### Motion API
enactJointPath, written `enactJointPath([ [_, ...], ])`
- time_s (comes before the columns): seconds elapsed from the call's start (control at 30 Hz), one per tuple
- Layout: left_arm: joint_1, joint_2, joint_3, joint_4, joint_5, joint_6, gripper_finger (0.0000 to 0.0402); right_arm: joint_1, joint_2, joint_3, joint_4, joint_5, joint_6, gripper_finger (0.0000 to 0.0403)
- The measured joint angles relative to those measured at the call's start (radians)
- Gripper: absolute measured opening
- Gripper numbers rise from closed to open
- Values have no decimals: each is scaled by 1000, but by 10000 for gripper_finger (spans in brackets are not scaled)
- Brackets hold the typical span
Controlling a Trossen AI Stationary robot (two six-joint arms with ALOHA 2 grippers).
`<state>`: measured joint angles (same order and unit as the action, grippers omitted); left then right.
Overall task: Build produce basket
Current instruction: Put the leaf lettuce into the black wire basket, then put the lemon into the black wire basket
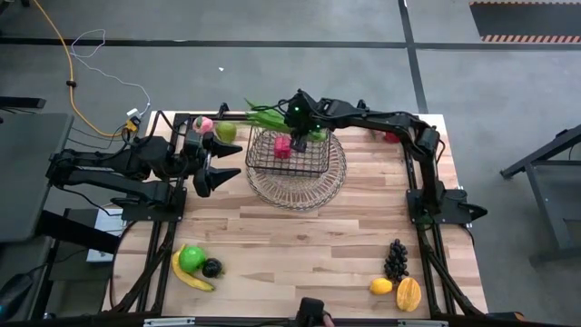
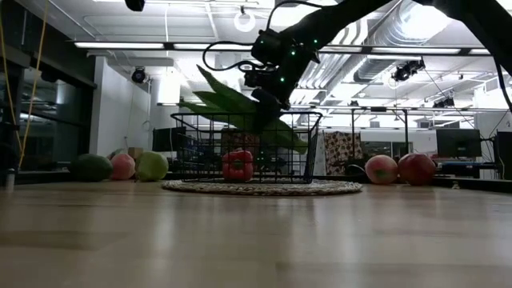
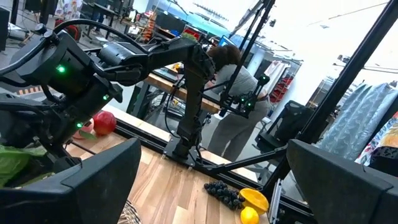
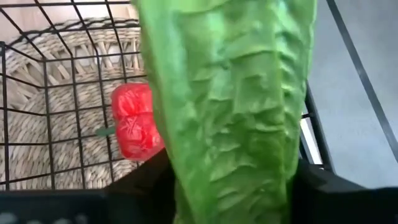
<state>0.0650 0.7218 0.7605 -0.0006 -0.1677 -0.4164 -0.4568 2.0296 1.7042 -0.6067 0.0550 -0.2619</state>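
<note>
Above the far edge of the basket (image 1: 289, 153) the right claw (image 1: 300, 116) hangs, clamped on a green leafy bunch (image 1: 270, 118) whose long leaves point to the left over the basket rim. A red pepper (image 1: 282, 148) lies inside the basket, which stands on a pale round woven mat (image 1: 300, 186) at the far middle of the desk (image 1: 300, 245). The left claw (image 1: 218, 169) waits just left of the basket, fingers apart and holding nothing. A banana (image 1: 191, 275), a green apple (image 1: 190, 259) and a dark plum (image 1: 211, 268) lie at the near left. Grapes (image 1: 396, 259), a lemon (image 1: 380, 286) and a mango (image 1: 408, 293) lie at the near right.
</note>
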Motion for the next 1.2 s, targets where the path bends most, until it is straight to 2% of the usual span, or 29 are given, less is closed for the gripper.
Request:
enactJointPath([
  [0.13,0,0,0,0,0,0,392,1,-3,0,-3,-3,32,258],
  [0.27,0,0,0,0,0,0,392,1,-4,25,-53,-4,47,288],
  [0.53,0,0,0,-1,0,0,392,-1,-6,135,-148,-15,37,293],
  [0.67,0,0,0,-2,0,0,392,5,-13,221,-300,-122,51,293],
  [0.77,0,0,0,-2,0,0,392,31,-57,218,-387,-185,63,293],
  [0.87,0,0,0,-3,0,2,392,68,-143,122,-386,-189,65,293],
  [0.97,0,0,0,-3,0,46,392,107,-275,-51,-294,-185,128,293],
  [1.2,0,0,0,-2,0,151,392,262,-688,-490,106,-137,416,293],
])
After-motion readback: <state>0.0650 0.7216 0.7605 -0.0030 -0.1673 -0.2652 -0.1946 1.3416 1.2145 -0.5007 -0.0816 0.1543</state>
